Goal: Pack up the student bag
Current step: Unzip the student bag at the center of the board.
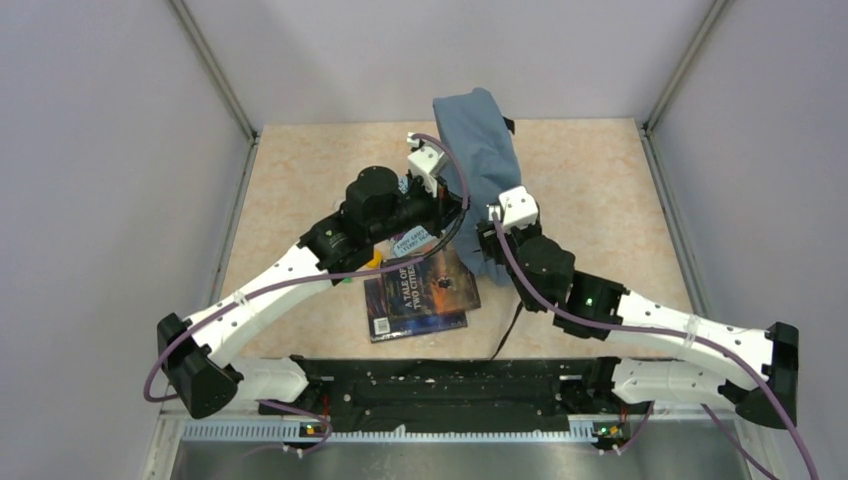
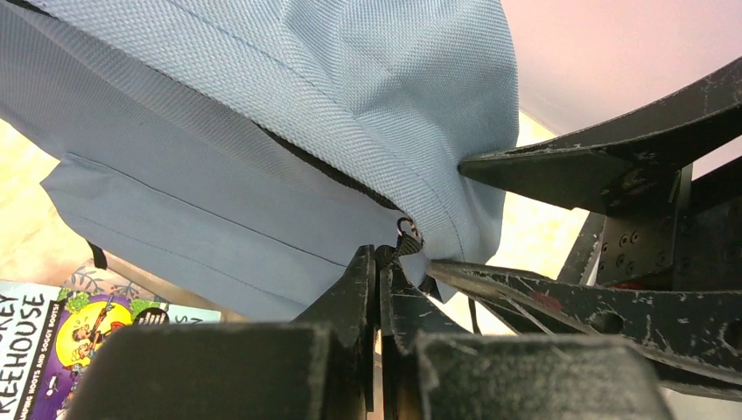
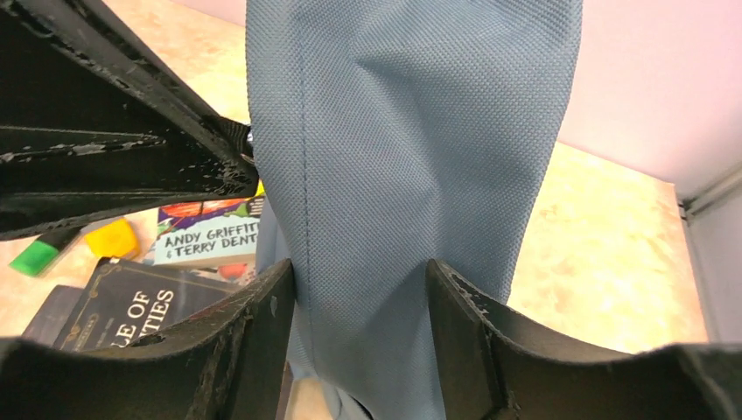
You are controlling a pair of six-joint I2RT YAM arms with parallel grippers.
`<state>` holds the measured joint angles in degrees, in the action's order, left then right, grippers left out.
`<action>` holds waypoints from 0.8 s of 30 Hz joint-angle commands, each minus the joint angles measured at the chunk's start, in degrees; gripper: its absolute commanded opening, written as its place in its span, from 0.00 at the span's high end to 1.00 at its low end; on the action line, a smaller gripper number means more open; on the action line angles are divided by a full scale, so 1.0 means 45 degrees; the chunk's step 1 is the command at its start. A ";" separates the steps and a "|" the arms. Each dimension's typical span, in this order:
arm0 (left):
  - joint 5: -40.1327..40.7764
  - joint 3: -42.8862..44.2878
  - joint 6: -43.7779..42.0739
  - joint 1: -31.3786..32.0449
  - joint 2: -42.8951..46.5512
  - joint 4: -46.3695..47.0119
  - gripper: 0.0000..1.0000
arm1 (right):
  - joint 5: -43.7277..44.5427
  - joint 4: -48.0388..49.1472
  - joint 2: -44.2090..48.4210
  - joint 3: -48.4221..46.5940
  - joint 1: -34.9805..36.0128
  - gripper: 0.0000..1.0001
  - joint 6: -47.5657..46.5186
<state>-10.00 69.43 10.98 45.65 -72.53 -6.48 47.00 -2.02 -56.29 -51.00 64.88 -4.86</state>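
Looks like opening the student bag [image 1: 485, 150] now: left gripper [image 2: 381, 262] shut on it by the zip [image 2: 408, 234], right gripper [image 3: 360, 289] closing on a fold; nxt pull zip open w/ care so books [image 1: 420, 290] fit.

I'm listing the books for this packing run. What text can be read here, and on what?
"A TALE OF TWO CITIES": cover of the dark book.
"ANDY GRIFFIT" / "& TERRY DENT", cut off by the student bag: colourful book.
"REEHOUSE", cut off at the picture's edge: same colourful book.
Too small to read: the white label on the blue book under the dark book.
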 commanded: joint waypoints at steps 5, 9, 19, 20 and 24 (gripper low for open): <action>0.0150 -0.0089 -0.0114 -0.0085 0.0564 0.0698 1.00 | 0.0942 0.1260 -0.0409 0.0181 0.0065 0.62 -0.0623; 0.0372 -0.0128 -0.0184 -0.0085 0.0734 0.0688 1.00 | 0.0978 0.1438 -0.0414 0.0253 0.0063 0.84 -0.0678; 0.1302 -0.0040 -0.0325 -0.0378 0.1322 0.0580 1.00 | -0.1239 0.0893 0.0385 0.0618 -0.0270 1.00 -0.1511; 0.1353 -0.0033 -0.0323 -0.0452 0.1381 0.0605 1.00 | -0.1604 0.0805 0.0528 0.0671 -0.0394 1.00 -0.1514; 0.1701 0.0522 -0.0042 -0.1082 0.1371 0.0354 1.00 | -0.2504 0.0505 0.0925 0.0739 -0.0905 1.00 -0.1517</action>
<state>-6.39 68.77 10.35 43.79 -68.49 -7.75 40.10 1.87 -54.85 -47.57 62.92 -10.52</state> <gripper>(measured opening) 0.015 0.013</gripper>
